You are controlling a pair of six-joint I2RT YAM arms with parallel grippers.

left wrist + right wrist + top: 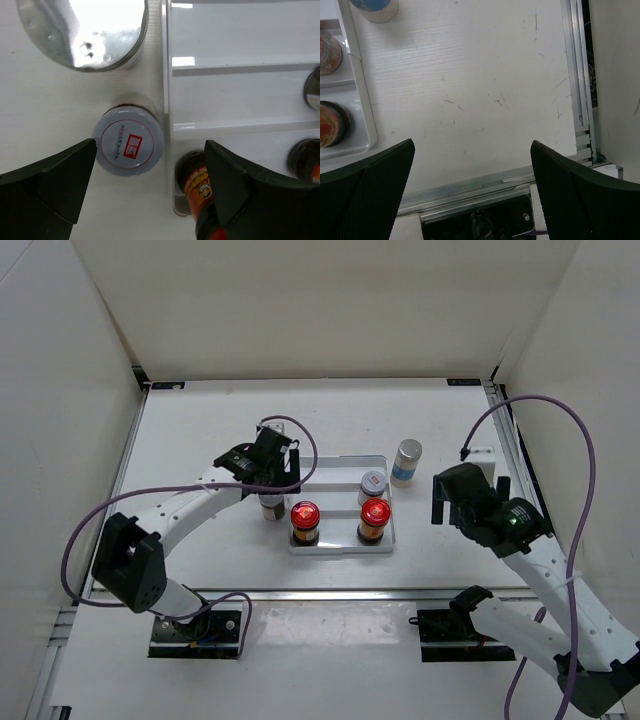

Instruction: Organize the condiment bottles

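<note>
Left of the tray (330, 478), a short grey-capped jar (128, 148) stands just beside its rim, a taller silver-capped jar (100, 30) behind; the left fingers (50, 185) are spread wider than the short jar. Two red-capped jars (305, 516) block the tray's front row. Right of the tray, bare table (470, 90) reaches a blue-labelled jar (406, 460).

**Tray, Table and Enclosure**

A white ridged tray (335, 472) is seen lying flat near the middle of a white table (200, 430). The table is bordered by aluminium rails (330, 594) along its near and right edges and enclosed by plain white walls (330, 310).
</note>
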